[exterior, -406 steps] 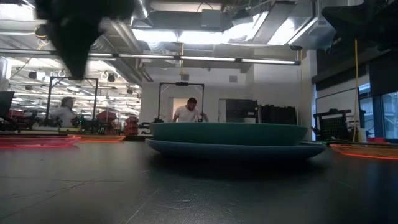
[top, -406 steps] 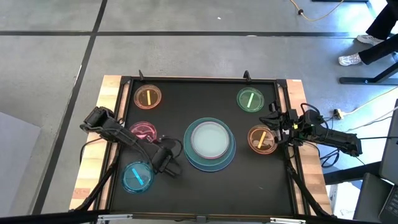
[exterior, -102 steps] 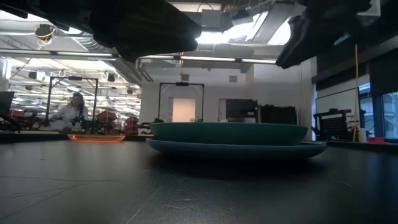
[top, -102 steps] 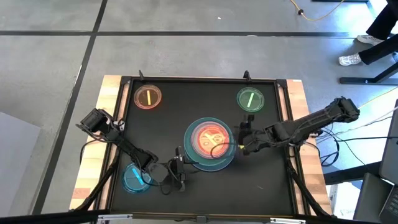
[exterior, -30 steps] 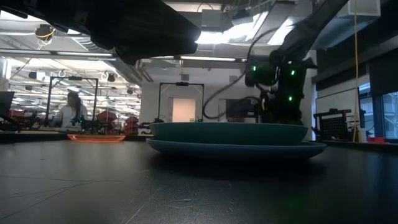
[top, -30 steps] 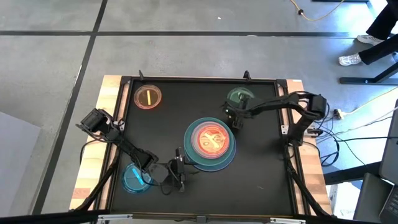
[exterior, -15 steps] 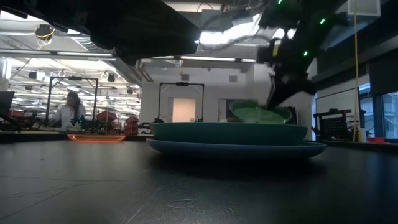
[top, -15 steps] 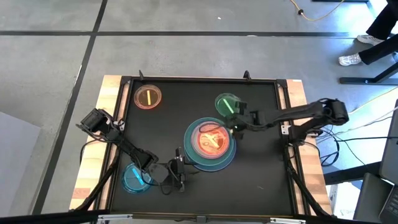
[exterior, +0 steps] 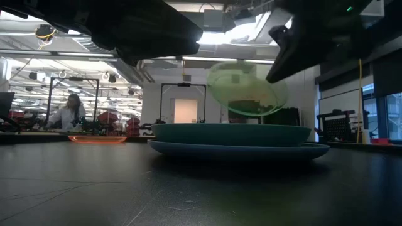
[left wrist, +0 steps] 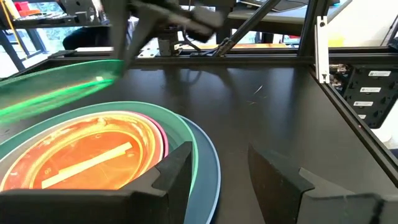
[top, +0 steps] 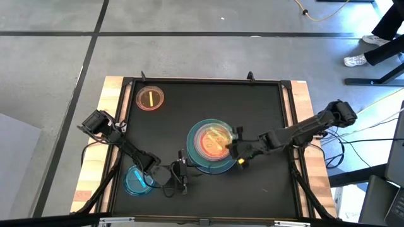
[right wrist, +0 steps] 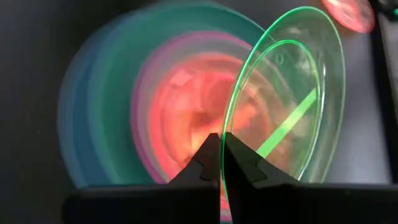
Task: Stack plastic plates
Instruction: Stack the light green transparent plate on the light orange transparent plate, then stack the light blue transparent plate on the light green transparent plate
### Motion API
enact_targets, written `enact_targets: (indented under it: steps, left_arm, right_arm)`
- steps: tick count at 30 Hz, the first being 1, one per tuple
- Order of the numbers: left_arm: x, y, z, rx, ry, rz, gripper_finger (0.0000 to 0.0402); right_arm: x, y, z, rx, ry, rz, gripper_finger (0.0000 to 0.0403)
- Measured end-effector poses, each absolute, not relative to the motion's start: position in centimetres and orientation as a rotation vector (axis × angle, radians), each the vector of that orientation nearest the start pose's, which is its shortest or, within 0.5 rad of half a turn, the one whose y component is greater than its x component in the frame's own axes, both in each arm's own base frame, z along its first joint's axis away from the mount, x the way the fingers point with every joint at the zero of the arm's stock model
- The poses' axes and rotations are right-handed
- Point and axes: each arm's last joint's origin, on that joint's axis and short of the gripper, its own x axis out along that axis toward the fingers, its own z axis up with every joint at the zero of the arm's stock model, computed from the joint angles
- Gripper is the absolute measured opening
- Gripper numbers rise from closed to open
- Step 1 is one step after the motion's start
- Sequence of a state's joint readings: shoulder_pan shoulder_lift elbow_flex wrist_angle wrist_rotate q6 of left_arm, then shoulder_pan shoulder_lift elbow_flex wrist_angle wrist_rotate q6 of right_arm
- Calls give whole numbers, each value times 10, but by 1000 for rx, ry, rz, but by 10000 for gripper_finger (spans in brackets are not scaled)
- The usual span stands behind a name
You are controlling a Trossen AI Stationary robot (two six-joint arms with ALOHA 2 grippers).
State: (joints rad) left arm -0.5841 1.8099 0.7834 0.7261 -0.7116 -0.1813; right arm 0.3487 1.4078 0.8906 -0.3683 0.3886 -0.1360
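A stack of plates [top: 197,165] sits mid-table: light blue [exterior: 239,150] at the bottom, teal-green [exterior: 232,133] on it, then hot pink [left wrist: 163,138], with an orange translucent plate [left wrist: 87,152] on top. My right gripper [top: 235,151] is shut on the green translucent plate [right wrist: 292,106], which hovers tilted over the stack [exterior: 245,88]. My left gripper [top: 184,171] waits open at the stack's near-left rim, touching nothing that I can see. A cyan plate [top: 136,181] and an amber plate [top: 150,98] lie flat on the mat. My right gripper pinches the green plate's rim [right wrist: 224,138] between its two fingers [right wrist: 208,158]. It comes from the table's right, slanting down. The plate is lifted clear and tilted, its free side raised above the stack's orange top.
The black mat [top: 265,189] has a raised frame [top: 287,107] around it and wooden edges outside. The left arm [top: 120,142] lies across the near-left part, next to the cyan plate. A person [exterior: 70,113] sits in the room far behind.
My right gripper has lifted the green plate off the far-right part of the mat. It has carried the plate toward the near edge and left, over the stack, and the plate now hangs tilted there. The left arm has kept still.
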Motion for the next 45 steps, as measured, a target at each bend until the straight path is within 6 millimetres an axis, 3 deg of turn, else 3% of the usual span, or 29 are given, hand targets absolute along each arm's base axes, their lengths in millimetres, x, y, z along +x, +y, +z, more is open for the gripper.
enact_targets:
  steps: [8,20,28,34,38,45]
  left_arm:
    - [299,-175,155,1,227,148,149]
    - [299,-175,155,-2,227,148,149]
    - [299,-175,155,-2,227,148,149]
    - [299,-175,155,-5,226,149,149]
    - [299,-175,155,-25,225,151,149]
    - [297,-178,155,-45,223,146,149]
  right_arm:
    - [272,105,215,-367,789,162,3]
    - [284,101,185,-382,903,95,3]
    - [290,93,170,-288,948,-31,7]
    - [290,95,172,-260,953,-12,74]
    - [295,97,185,-277,961,-5,127]
    - [279,132,207,-331,872,143,165]
